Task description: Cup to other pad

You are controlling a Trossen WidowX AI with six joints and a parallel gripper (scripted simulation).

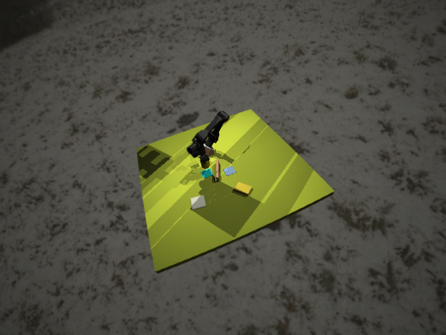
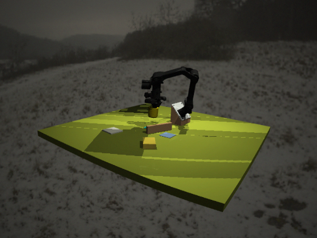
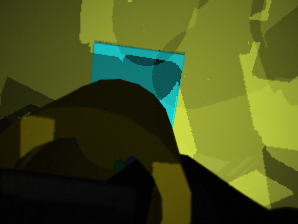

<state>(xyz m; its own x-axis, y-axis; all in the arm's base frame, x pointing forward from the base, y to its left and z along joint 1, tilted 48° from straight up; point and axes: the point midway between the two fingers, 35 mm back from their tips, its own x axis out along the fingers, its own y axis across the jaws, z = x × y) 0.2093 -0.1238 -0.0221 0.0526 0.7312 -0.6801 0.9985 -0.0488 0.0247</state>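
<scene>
My gripper (image 1: 205, 160) (image 2: 155, 106) is shut on the yellow cup (image 1: 205, 165) (image 2: 153, 112) (image 3: 172, 192) and holds it upright in the air. A green marble (image 3: 119, 166) and a blue marble (image 3: 131, 160) show inside the cup in the wrist view; its dark inside hides any others. The cyan pad (image 1: 207, 173) (image 2: 145, 127) (image 3: 107, 67) lies below the cup, partly hidden by it in the wrist view. The blue pad (image 1: 230, 171) (image 2: 167, 135) lies bare on the other side of the wooden wall.
The low wooden wall (image 1: 217, 171) (image 2: 159, 128) stands between the two pads. A yellow block (image 1: 243, 188) (image 2: 149, 143) and a flat white-grey tile (image 1: 198, 202) (image 2: 112, 130) lie farther out. A wooden wedge with a white face (image 2: 177, 108) stands near the arm's base.
</scene>
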